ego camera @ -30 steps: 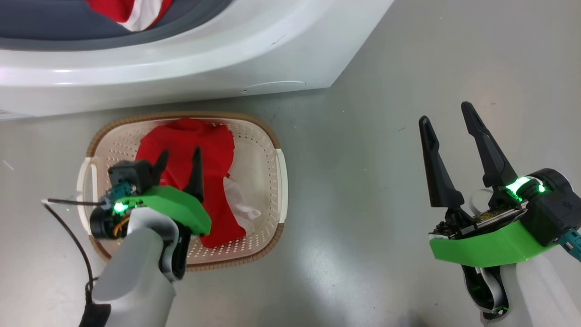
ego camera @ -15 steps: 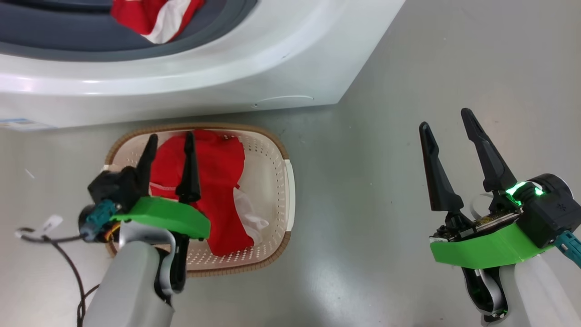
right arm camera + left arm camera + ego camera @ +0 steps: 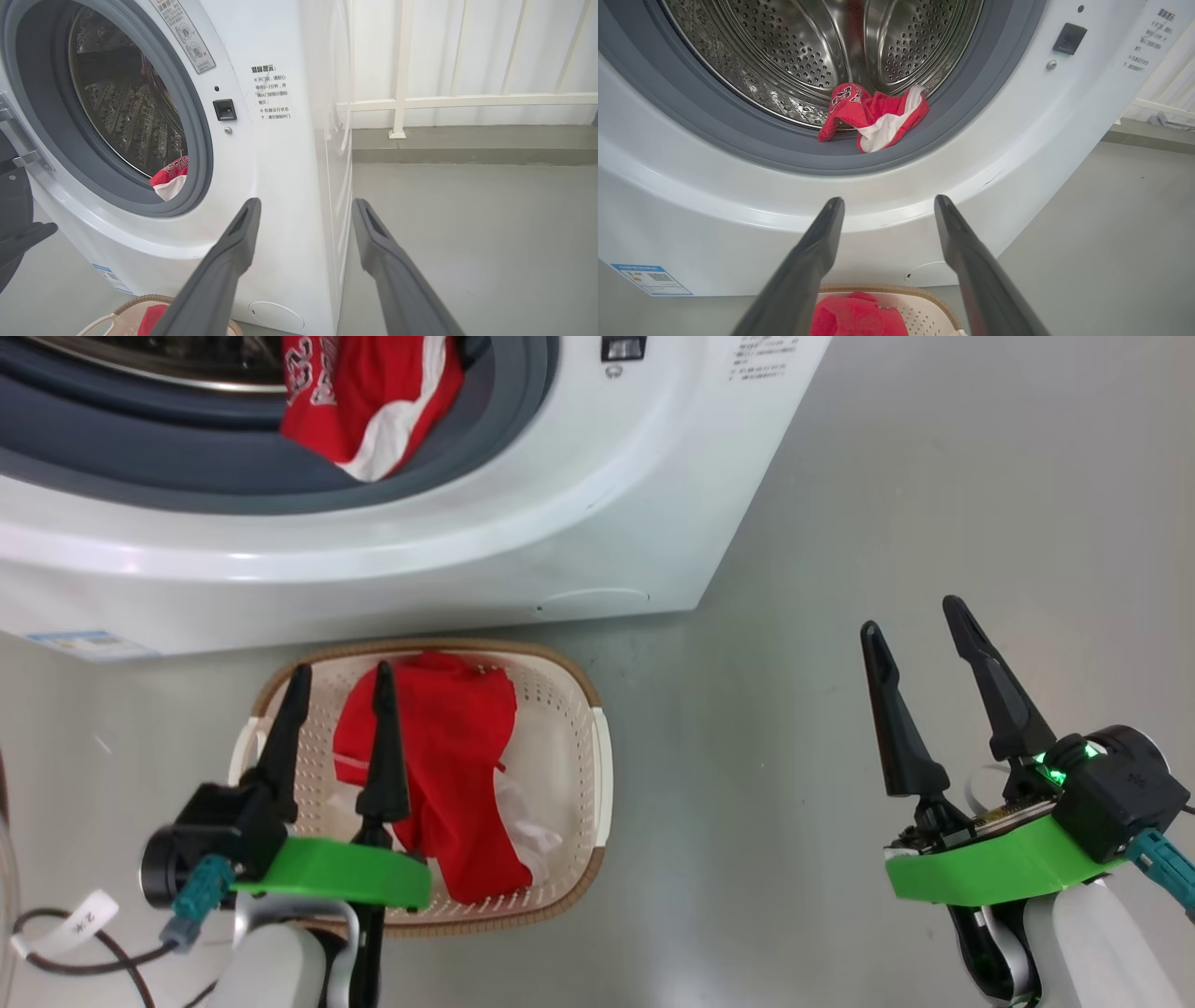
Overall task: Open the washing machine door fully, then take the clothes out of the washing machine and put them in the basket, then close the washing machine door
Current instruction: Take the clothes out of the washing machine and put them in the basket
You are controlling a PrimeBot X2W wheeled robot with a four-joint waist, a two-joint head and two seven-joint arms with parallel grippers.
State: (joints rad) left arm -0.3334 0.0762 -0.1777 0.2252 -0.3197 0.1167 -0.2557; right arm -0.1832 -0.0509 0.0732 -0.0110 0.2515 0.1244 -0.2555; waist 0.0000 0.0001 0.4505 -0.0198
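Note:
The white washing machine stands with its drum open. A red and white garment of the clothes lies on the grey gasket at the drum's mouth, also visible in the right wrist view. The cream basket sits on the floor just in front, with another red garment in it. My left gripper hangs open and empty over the basket's left half, fingers pointing at the machine. My right gripper is open and empty over bare floor to the right. A dark edge of the door shows by the hinge.
A blue label marks the machine's lower left corner. A black cable with a white tag hangs from my left gripper. Grey floor spreads right of the basket. A white railing runs along the wall beyond the machine.
The head camera has tilted up, bringing more of the drum into view. My left gripper has lifted from the garment in the basket and now points toward the machine. The right gripper has hardly moved.

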